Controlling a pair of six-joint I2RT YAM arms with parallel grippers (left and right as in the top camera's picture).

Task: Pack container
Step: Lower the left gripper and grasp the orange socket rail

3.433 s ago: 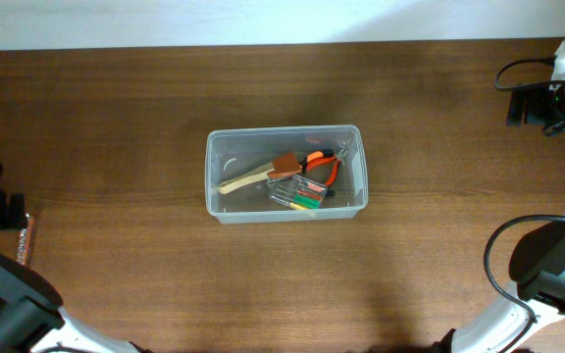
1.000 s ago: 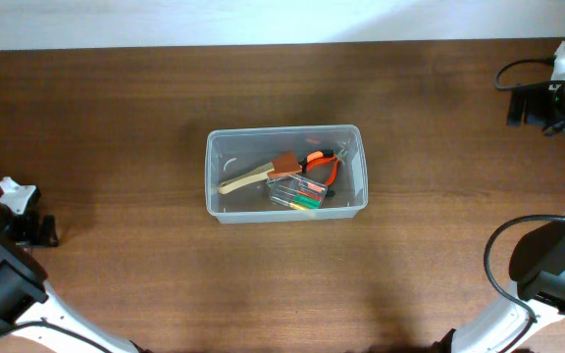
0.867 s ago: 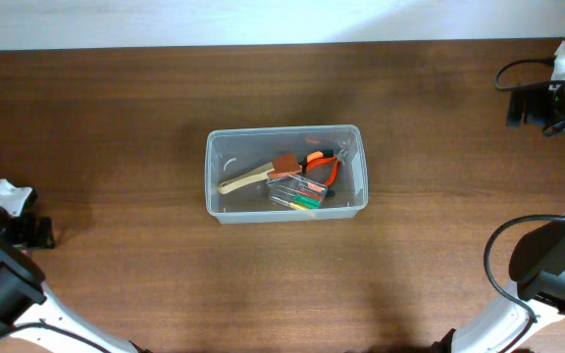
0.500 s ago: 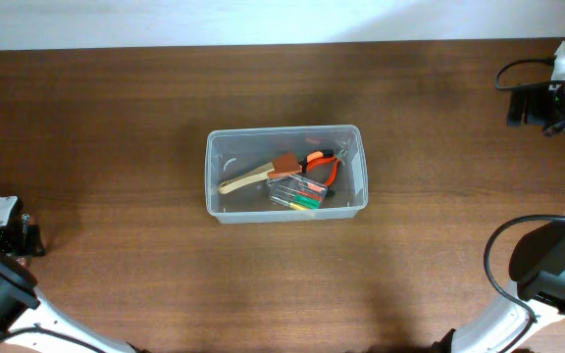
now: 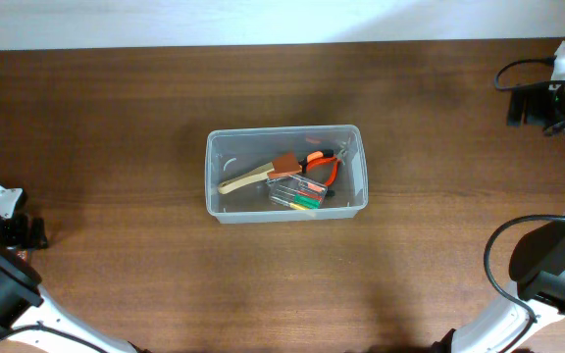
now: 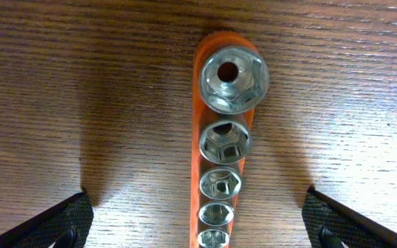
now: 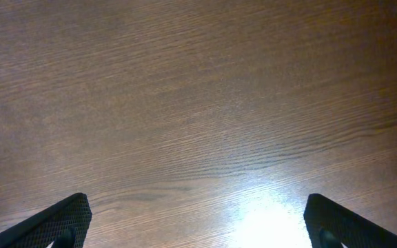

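Currently, the container (image 5: pixel 210 181) is sitting at the middle of the table (image 5: pixel 116 108), holding a wooden-handled tool (image 5: pixel 246 177), orange pliers (image 5: pixel 327 167) and a small clear case of bits (image 5: pixel 297 196). The left gripper (image 6: pixel 198 224), at the left edge, is hovering spread wide and empty-handed over an orange rail of sockets (image 6: pixel 225 131). The right gripper (image 7: pixel 198 224), by the far right corner, is hanging wide apart, gripping nothing.

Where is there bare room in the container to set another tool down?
Bare floor shows at the container's left end, beyond the wooden handle. Its middle and right are crowded: orange pliers, clear bit case.
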